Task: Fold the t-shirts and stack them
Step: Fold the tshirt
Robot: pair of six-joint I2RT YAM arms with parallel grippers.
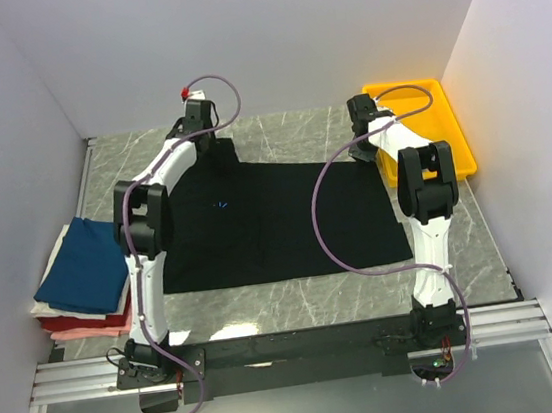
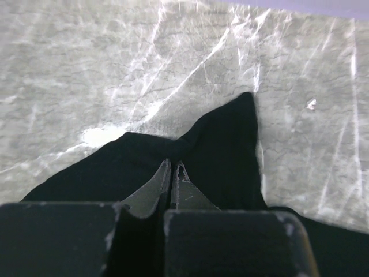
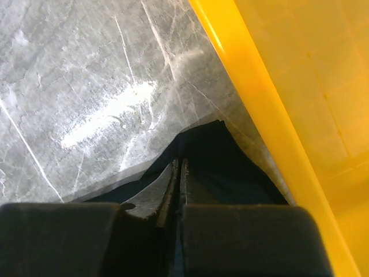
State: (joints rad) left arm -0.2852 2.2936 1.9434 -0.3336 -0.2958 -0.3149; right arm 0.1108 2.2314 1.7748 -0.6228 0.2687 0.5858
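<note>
A black t-shirt (image 1: 278, 221) lies spread flat on the marble table. My left gripper (image 1: 210, 146) is at its far left corner, shut on the black cloth (image 2: 225, 138). My right gripper (image 1: 362, 152) is at its far right corner, shut on the black cloth (image 3: 213, 156). A stack of folded t-shirts sits at the left edge, with the navy-blue one (image 1: 84, 265) on top, then a white one, the red one (image 1: 88, 318) and the pink one (image 1: 80, 334).
A yellow plastic tray (image 1: 454, 134) stands at the far right; its wall (image 3: 277, 104) is close beside my right gripper. White walls enclose the table on three sides. Bare marble (image 1: 287, 130) lies beyond the shirt.
</note>
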